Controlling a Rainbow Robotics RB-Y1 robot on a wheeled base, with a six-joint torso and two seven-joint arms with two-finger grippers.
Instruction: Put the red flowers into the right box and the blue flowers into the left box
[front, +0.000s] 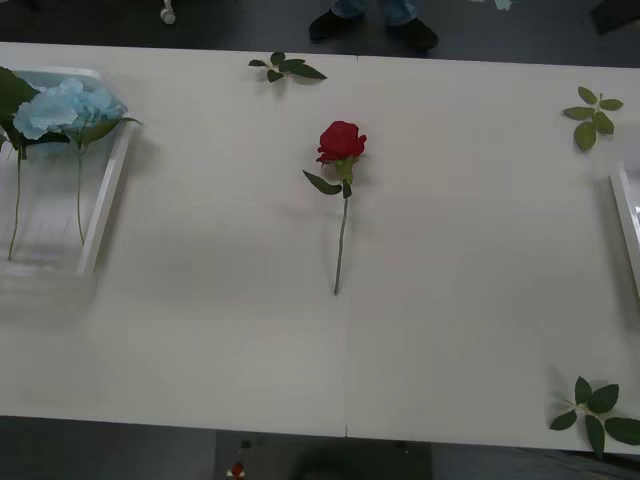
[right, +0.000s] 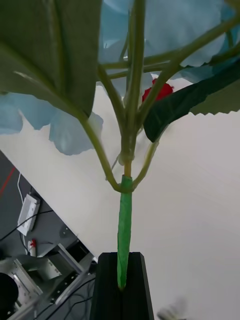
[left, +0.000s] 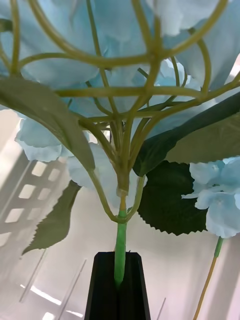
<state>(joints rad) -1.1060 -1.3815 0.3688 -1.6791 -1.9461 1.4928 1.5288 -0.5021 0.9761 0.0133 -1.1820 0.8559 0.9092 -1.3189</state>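
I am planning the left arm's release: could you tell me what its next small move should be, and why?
Probably lower and open. The left gripper is shut on a blue flower's stem, with the left box's ribbed bottom under it and another blue flower already lying there.

The right box (front: 628, 222) is cut by the frame edge to a rim strip; the left box (front: 104, 196) and its blue flowers (front: 62, 108) run off the opposite edge.

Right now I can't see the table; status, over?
Both tools shut on blue flower stems. Left over left box. One red rose mid-table. Nothing blocking.
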